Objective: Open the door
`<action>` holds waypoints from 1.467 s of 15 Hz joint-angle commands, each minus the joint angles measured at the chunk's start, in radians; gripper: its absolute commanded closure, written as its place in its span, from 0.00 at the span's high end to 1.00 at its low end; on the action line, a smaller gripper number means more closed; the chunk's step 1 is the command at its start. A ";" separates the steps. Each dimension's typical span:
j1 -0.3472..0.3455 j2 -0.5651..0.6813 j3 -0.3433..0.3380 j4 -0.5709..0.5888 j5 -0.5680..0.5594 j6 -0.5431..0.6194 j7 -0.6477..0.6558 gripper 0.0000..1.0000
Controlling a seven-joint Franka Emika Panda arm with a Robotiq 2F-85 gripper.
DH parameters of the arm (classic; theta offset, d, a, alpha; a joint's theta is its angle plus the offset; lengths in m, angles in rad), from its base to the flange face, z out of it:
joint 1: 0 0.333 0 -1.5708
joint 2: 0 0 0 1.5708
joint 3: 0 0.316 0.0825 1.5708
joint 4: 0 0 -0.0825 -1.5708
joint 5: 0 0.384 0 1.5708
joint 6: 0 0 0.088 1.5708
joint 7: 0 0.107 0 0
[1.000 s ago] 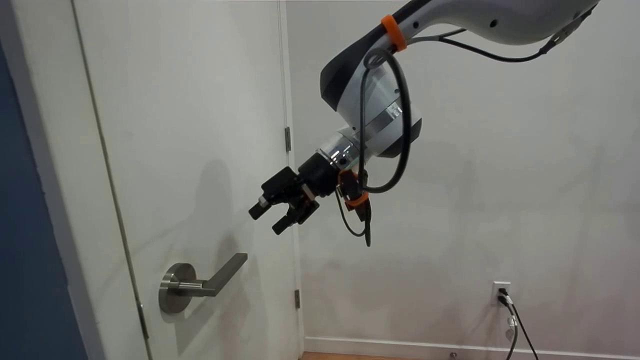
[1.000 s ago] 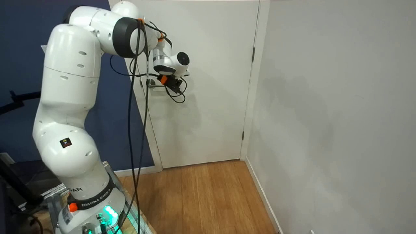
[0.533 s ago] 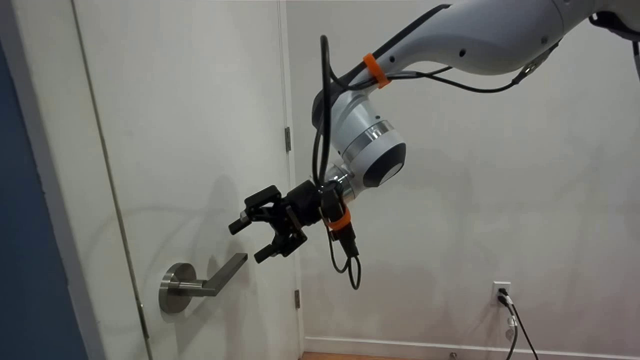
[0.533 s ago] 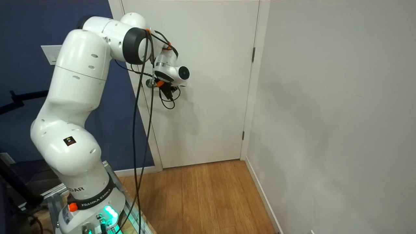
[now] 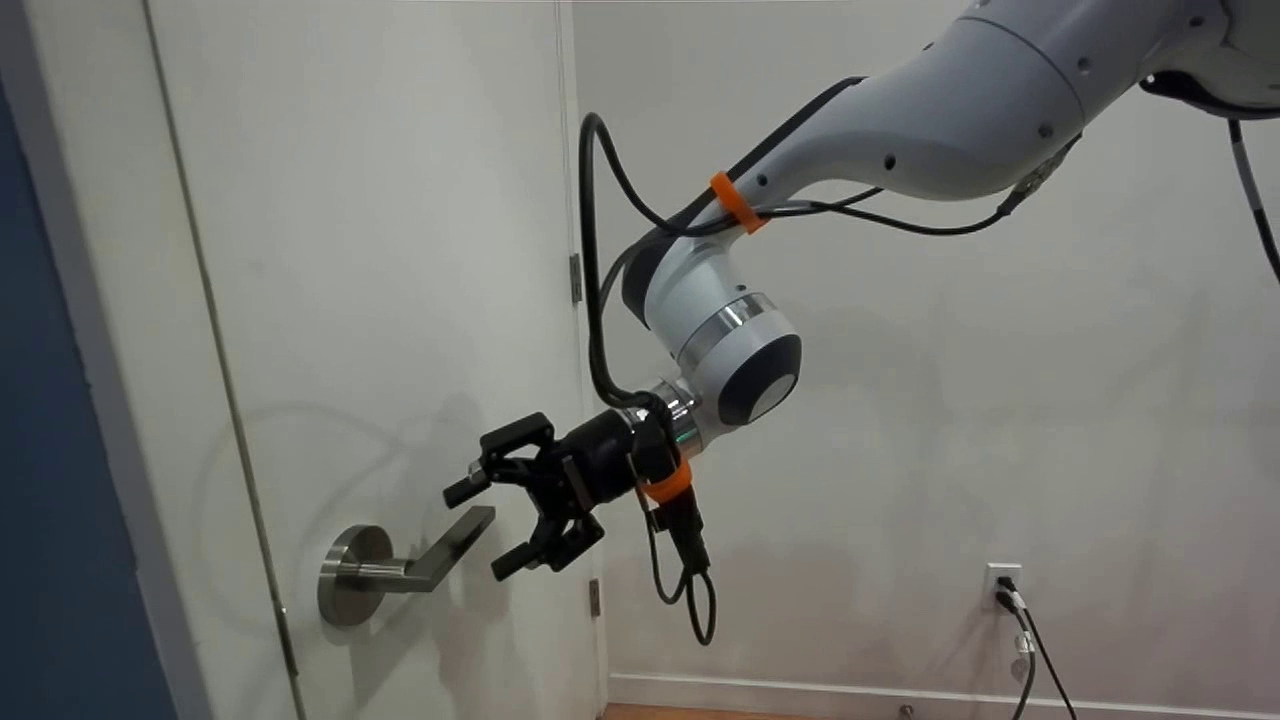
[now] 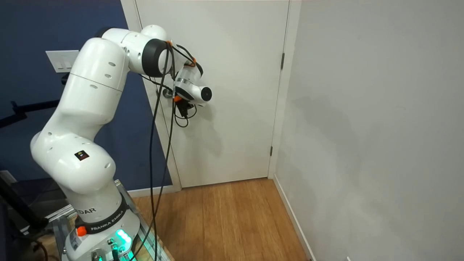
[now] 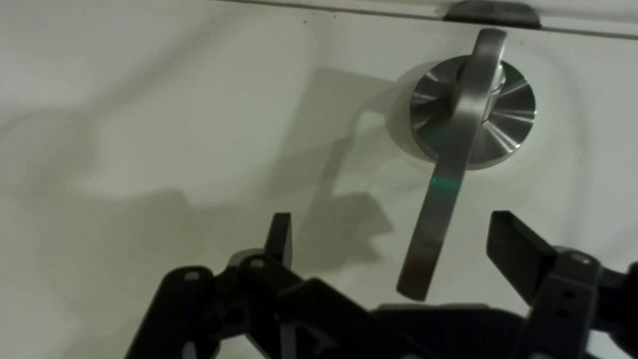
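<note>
The white door (image 5: pixel 350 250) is shut in its frame; it also shows in an exterior view (image 6: pixel 235 119) and fills the wrist view (image 7: pixel 164 149). Its silver lever handle (image 5: pixel 450 550) sits on a round rose and looks level. My gripper (image 5: pixel 487 528) is open and empty at the lever's free end, one finger above it and one below. In the wrist view the lever (image 7: pixel 443 184) reaches down between the spread fingers of the gripper (image 7: pixel 394 234), nearer the right finger, with no visible contact. In an exterior view the arm hides the gripper and most of the lever.
Hinges (image 5: pixel 576 278) are on the door edge by the white side wall (image 6: pixel 362 108). A blue wall (image 6: pixel 123 145) stands on the handle side. An outlet (image 5: pixel 1003 573) holds plugged cords. Loose cables (image 6: pixel 154 145) hang from the arm. The floor (image 6: pixel 232 217) is wooden.
My gripper has moved down and toward the handle, from above the lever to its free end. The wrist has turned and the fingers are still fully open. The door and lever have not moved.
</note>
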 commanded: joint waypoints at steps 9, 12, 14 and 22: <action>0.061 0.103 -0.089 0.069 -0.018 -0.172 0.143 1.00; 0.067 0.129 -0.099 0.102 -0.014 -0.205 0.191 1.00; 0.077 0.135 -0.106 0.125 -0.022 -0.209 0.232 1.00; 0.106 0.138 -0.125 0.149 -0.079 -0.192 0.344 1.00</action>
